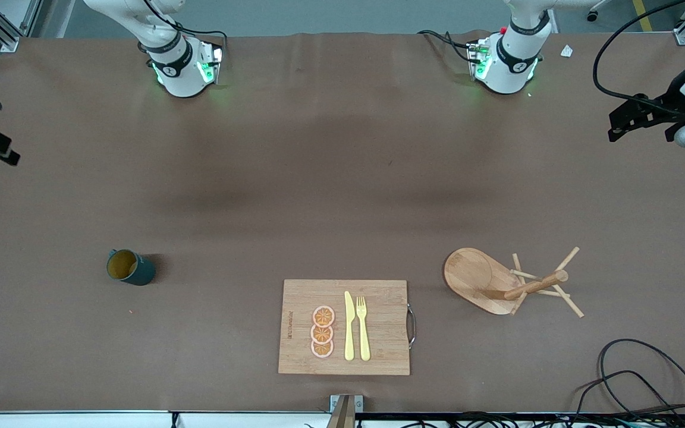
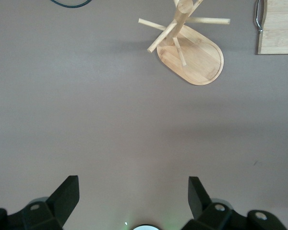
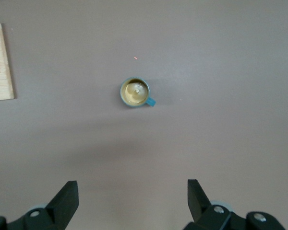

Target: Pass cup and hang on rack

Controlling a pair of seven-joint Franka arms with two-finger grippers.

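Cup [image 1: 130, 267] stands upright on the surface [image 1: 319, 178] toward the right arm's end, mouth up, yellow inside showing. In the right wrist view the cup [image 3: 135, 92] sits alone on bare brown cover, its short teal handle sticking out to one side; nothing touches it.

Rack [image 1: 497, 282] stands on its flat base toward the left arm's end, approx. as near the front camera as the cup and well apart from it. Central post w/ thin pegs fanning out, no mug on any peg. Left wrist view looks down on the rack [image 2: 192, 48], pegs spread above the base.

Btw. cup and rack, and a bit nearer the front camera, lies a cutting board [image 1: 344, 327] w/ a metal handle on the edge facing the rack. On it: three orange slices [image 1: 322, 331] in a row, a yellow knife [image 1: 349, 326] and a yellow fork [image 1: 363, 327] side by side.

Left hand [image 2: 133, 201] hangs over bare surface at the left arm's end, fingers apart, holding nothing. Right hand [image 3: 132, 202] hangs over bare surface at the right arm's end, fingers also apart, empty. Left arm waits, right arm is moving toward the cup.
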